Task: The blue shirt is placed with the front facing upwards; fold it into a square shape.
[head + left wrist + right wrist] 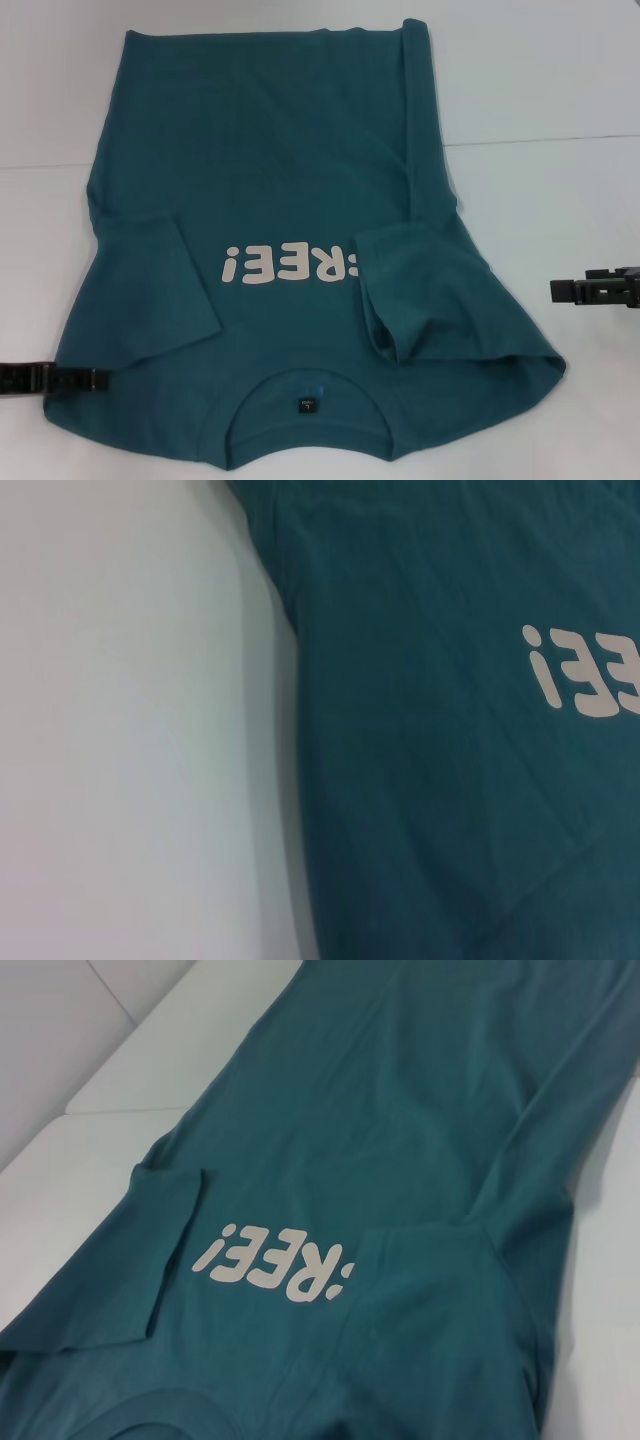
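Nearest the camera lay the round neck of the blue shirt (290, 200), front up on the white counter (560, 80). Both side edges and sleeves were already folded in over the print (290, 265), so the shirt looked like a broad block. Folding hem to neck was likely left. No boxes or bins showed. Left of the neck sat the left gripper (45, 380); right of the shirt, apart from it, the right gripper (595, 290). Both were spread open.
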You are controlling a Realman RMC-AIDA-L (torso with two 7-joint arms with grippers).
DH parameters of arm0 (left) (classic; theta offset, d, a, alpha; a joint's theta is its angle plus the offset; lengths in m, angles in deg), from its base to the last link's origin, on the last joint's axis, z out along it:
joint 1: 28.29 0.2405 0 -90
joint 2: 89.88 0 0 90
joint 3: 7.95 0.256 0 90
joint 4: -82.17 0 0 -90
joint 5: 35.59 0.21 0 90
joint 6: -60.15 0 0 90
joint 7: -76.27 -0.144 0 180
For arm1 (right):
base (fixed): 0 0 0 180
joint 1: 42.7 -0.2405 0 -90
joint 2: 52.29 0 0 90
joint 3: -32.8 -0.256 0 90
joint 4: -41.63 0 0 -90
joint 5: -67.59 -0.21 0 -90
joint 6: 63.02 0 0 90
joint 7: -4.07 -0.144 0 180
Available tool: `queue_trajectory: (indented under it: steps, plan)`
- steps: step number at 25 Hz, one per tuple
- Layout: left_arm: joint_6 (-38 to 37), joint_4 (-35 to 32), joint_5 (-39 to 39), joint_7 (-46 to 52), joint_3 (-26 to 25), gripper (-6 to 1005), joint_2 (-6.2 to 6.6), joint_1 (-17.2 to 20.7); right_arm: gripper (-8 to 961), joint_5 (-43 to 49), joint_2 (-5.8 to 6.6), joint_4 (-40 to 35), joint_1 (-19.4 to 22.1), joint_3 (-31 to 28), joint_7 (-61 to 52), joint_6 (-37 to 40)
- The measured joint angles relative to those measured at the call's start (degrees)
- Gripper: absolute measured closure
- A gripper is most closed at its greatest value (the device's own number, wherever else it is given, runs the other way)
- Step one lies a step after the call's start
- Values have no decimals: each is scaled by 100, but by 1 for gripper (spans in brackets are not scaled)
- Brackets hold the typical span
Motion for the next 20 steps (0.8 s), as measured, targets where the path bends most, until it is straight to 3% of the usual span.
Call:
queue_trajectory:
  steps: [14, 20]
  plan:
    - [209, -264, 27, -69, -120, 184, 53, -50, 83, -1, 64, 137, -33, -87, 16, -26]
    - [299, -340, 72, -84, -63, 345, 71, -83, 84, 0, 91, 137, -47, -112, 7, -25]
